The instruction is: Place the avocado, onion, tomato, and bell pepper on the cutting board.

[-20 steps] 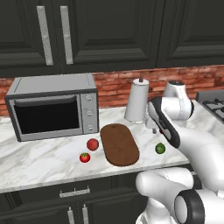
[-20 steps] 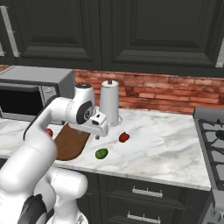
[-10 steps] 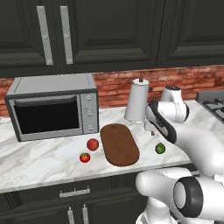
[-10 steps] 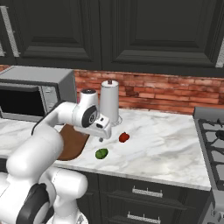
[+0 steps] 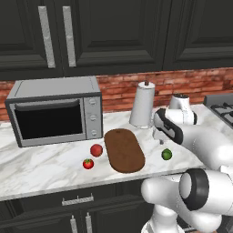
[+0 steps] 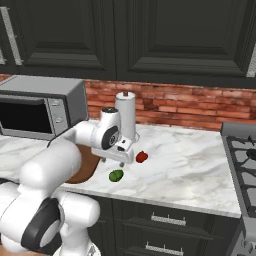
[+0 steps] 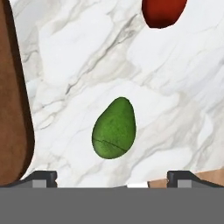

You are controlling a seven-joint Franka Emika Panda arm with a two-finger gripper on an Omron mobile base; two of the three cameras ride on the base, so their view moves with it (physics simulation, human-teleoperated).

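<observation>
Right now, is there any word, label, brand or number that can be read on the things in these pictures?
None can be read.
Microwave: its control panel carries knobs, no legible marks.
Paper towel roll: plain.
Avocado and cutting board: no labels.

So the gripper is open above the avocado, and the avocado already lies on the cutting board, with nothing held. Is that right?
Not quite. The avocado lies on the bare marble counter, beside the cutting board and apart from it; the hand view shows this. The rest stands: the gripper is open above the avocado and holds nothing.
</observation>
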